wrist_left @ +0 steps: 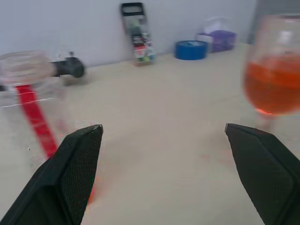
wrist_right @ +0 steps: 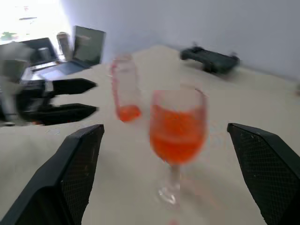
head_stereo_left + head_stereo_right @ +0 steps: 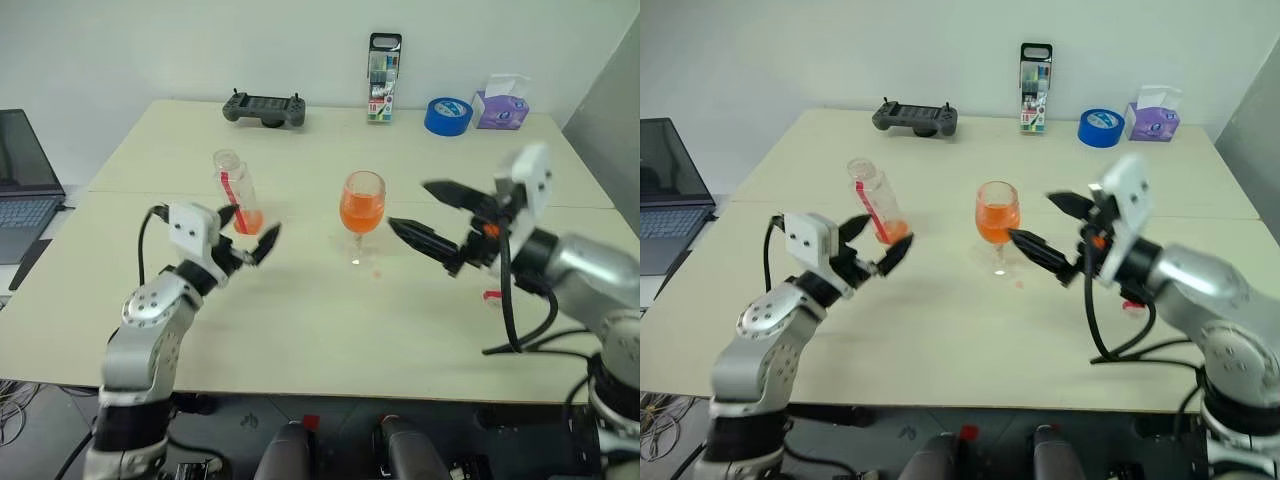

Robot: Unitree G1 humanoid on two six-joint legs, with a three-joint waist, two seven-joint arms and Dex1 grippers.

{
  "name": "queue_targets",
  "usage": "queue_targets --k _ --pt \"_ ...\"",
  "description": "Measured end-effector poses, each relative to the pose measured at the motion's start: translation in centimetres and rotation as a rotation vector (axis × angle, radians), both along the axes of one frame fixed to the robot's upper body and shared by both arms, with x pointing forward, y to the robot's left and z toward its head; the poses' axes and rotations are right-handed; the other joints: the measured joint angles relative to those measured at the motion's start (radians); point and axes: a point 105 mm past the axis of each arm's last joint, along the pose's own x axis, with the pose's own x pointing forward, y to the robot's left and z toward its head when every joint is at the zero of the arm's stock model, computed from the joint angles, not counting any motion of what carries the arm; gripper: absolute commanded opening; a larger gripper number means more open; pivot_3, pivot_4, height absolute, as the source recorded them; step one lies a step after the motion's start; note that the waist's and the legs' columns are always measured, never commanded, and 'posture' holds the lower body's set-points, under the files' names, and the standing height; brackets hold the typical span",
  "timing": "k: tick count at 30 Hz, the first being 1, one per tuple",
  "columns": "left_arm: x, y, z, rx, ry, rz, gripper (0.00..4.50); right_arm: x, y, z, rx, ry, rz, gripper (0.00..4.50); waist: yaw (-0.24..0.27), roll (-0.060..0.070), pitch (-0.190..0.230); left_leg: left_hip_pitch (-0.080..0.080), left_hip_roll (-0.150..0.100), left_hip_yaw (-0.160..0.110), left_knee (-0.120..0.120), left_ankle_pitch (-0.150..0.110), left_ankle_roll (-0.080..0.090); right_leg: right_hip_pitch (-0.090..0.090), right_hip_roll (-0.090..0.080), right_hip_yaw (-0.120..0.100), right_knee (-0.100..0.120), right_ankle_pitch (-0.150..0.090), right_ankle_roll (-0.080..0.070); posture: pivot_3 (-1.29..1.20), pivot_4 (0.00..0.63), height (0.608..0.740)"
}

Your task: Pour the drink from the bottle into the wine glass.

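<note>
The bottle [image 3: 236, 192] stands upright and uncapped on the table [image 3: 300, 330], left of centre, with only a little orange-red drink at its bottom. To its right stands the wine glass [image 3: 362, 205], its bowl about half full of the drink [image 3: 362, 212]. My left gripper [image 3: 252, 228] is open, just in front of the bottle's base and not touching it. My right gripper [image 3: 410, 205] is open too, level and to the right of the glass, apart from it. From the right wrist I see the glass [image 2: 178, 126], the bottle [image 2: 125, 89] and the left gripper [image 2: 61, 101].
Along the table's far edge lie a black game controller [image 3: 264, 108], a tall black-capped case [image 3: 383, 78], a blue tape roll [image 3: 447, 115] and a purple tissue box [image 3: 501, 104]. A laptop [image 3: 25, 185] sits at the left. A small red thing [image 3: 492, 295] lies under my right arm.
</note>
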Motion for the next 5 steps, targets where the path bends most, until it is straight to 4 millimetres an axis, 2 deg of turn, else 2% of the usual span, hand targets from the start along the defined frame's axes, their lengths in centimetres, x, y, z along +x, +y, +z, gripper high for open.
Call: queue_targets --k 3,5 --pt "-0.8 -1.4 0.9 -0.022 0.006 -0.054 4.47 -1.3 -1.0 -2.2 0.029 0.038 -0.109 4.5 -0.002 0.001 0.0 0.004 0.001 0.0 0.001 0.0 0.0 0.002 0.003 0.0 0.002 0.0 0.0 0.0 0.15 0.74" --pt "-0.7 -1.9 1.7 -0.037 -0.002 -0.055 4.47 -2.0 -0.8 -2.1 0.033 0.013 -0.12 4.5 -0.006 0.001 0.0 0.009 0.002 0.0 0.0 0.0 0.0 0.007 0.006 0.0 0.002 -0.003 0.004 0.0 0.15 0.74"
